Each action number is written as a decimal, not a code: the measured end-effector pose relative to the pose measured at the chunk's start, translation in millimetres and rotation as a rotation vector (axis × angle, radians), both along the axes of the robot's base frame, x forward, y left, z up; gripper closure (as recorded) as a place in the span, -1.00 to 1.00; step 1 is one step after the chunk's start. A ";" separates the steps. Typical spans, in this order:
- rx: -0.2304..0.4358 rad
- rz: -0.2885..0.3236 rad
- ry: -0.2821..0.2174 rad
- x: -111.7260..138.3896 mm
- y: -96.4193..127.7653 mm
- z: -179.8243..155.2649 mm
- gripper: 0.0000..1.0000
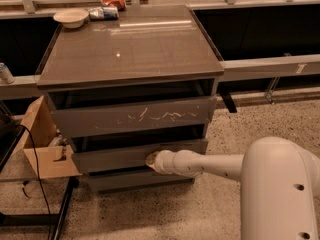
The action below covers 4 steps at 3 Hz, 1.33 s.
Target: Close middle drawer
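The middle drawer (112,157) is the plain grey-brown front below the drawer front with white scratch marks (132,116). It stands only slightly proud of the cabinet, with a dark gap above it. My gripper (150,159) is at the end of the white arm (210,165), which reaches in from the right. The gripper's tip rests against the middle of the drawer's front. A lower drawer front (135,180) shows beneath it.
On the cabinet top (130,44) at the back are a white bowl (70,17), a can (104,12) and a red packet (114,1). A cardboard box (42,146) and a black stand with a cable (60,211) are on the left. The floor is speckled.
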<state>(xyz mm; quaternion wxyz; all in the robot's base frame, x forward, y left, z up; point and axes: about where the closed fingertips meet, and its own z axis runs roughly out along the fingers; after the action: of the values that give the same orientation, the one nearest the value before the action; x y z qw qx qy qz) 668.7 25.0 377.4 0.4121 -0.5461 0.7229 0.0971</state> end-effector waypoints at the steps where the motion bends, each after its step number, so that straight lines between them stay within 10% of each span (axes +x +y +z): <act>1: -0.006 -0.002 -0.021 10.2 1.3 1.8 1.00; 4: -0.006 0.006 -0.039 25.9 9.6 -1.0 1.00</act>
<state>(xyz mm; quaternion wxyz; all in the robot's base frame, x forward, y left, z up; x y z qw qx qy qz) 694.6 34.7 376.4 0.4241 -0.5511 0.7135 0.0854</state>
